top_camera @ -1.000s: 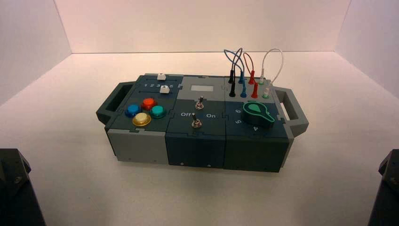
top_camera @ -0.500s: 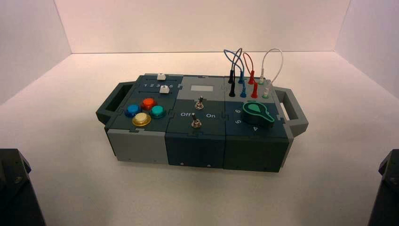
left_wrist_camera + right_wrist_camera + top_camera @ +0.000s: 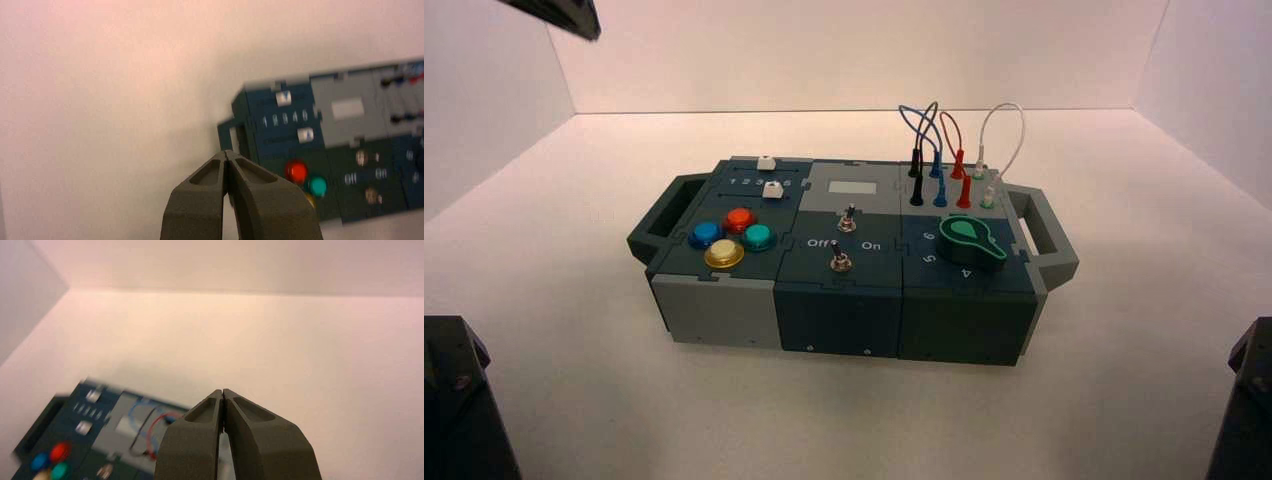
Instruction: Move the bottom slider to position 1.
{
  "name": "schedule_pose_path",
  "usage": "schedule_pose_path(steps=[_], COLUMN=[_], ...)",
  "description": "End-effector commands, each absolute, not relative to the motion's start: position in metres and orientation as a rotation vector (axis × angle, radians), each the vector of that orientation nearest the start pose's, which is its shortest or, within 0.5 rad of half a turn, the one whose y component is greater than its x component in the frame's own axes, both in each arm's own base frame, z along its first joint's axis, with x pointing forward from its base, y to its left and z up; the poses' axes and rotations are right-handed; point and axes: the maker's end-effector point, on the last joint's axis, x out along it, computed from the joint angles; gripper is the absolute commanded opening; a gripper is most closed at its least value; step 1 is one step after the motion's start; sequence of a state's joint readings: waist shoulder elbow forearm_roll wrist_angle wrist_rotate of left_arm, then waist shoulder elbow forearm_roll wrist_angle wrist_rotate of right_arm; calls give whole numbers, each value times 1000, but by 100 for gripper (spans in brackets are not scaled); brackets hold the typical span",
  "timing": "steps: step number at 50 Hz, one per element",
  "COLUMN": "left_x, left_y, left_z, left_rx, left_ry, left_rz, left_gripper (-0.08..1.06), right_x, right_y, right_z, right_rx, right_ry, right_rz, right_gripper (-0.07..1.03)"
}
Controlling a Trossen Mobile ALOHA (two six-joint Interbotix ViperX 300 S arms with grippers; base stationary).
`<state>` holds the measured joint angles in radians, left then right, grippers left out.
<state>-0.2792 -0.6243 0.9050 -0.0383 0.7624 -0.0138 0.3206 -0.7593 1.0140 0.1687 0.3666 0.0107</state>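
The bottom slider (image 3: 773,190) is a small white knob on the box's dark blue left rear panel, nearer me than its twin (image 3: 767,162). In the left wrist view the bottom slider (image 3: 305,134) stands under the high end of the number row, away from the digit 1 (image 3: 265,121). My left gripper (image 3: 227,154) is shut and empty, off the box's left end, near its handle. My right gripper (image 3: 222,391) is shut and empty, held up clear of the box. The bottom slider also shows in the right wrist view (image 3: 83,427).
The box (image 3: 844,310) has round coloured buttons (image 3: 740,219), two toggle switches (image 3: 848,218), a green dial (image 3: 972,240) and looped wires (image 3: 939,135). Handles stick out at both ends (image 3: 661,215). A dark arm part (image 3: 554,12) shows at the top left corner.
A dark arm part has come into the top left corner of the high view. The box and its sliders have not moved.
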Motion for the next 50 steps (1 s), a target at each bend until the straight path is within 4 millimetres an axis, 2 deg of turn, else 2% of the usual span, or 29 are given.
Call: schedule_pose_path(steps=[1,12,16,27,35,41,50], left_x=[240,233,229,216,207,201,202], left_y=[-76,-85,-90,-94,-89,-86,-86], left_z=[172,163,161,155,146,141,144], left_rx=[110,140,154,175,193,196,193], left_ry=[1048,1075,1083,1109,1130,1138,1121], left_rz=[-267,-306,-326,-353,-350,-349,-349], left_gripper=[-3,-3,-3,-3,-3,-3,-3], right_x=[262,269,270,271,273,265,256], right_y=[118,163,188,245,272,294,321], right_z=[211,177,163,141,126,116,99], right_rx=[77,45,22,-19,-44,-63,-64], right_ry=[692,840,901,985,1033,1081,1139], right_rz=[371,460,504,599,630,666,697], right_gripper=[-2,-2,-2,-2,-2,-2,-2])
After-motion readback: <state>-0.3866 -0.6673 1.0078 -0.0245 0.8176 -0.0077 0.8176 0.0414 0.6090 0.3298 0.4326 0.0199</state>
